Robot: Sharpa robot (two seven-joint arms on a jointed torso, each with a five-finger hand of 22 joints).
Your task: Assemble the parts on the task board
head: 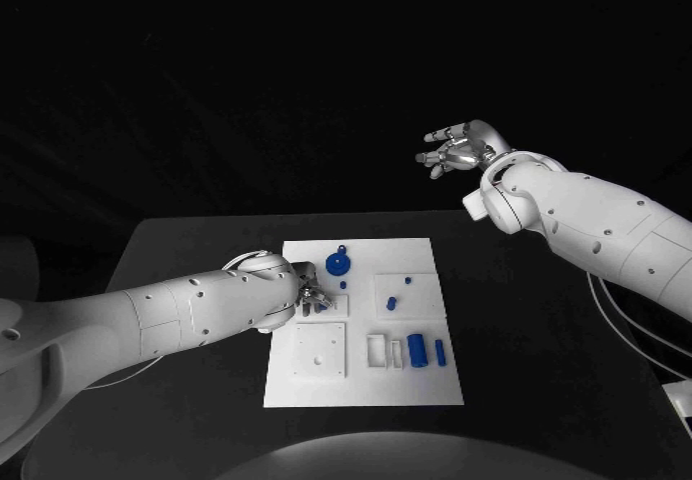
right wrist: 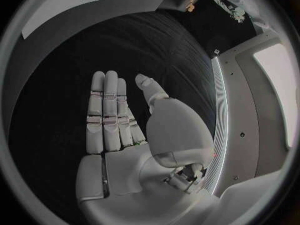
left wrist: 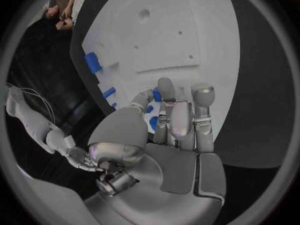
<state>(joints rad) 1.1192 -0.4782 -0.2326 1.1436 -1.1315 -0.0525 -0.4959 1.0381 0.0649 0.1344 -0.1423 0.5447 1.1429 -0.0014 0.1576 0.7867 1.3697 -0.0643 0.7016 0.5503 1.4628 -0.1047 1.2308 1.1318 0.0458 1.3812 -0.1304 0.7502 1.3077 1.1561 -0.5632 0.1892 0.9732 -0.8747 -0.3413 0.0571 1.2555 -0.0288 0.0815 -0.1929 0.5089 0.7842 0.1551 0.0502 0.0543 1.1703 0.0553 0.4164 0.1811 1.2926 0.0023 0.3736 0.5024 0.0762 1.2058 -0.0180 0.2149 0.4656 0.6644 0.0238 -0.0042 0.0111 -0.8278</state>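
White flat task board | blue round part | silver left hand touching board

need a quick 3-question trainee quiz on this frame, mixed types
1. True or false: the right robot hand rests on the task board.
2. Which robot hand is over the task board? A) left robot hand B) right C) both
3. Fill in: the round blue part lies near the board's ___ edge, far or near from the robot.

Key: 1 false, it is raised beyond the table, holding nothing. 2 A. 3 far.
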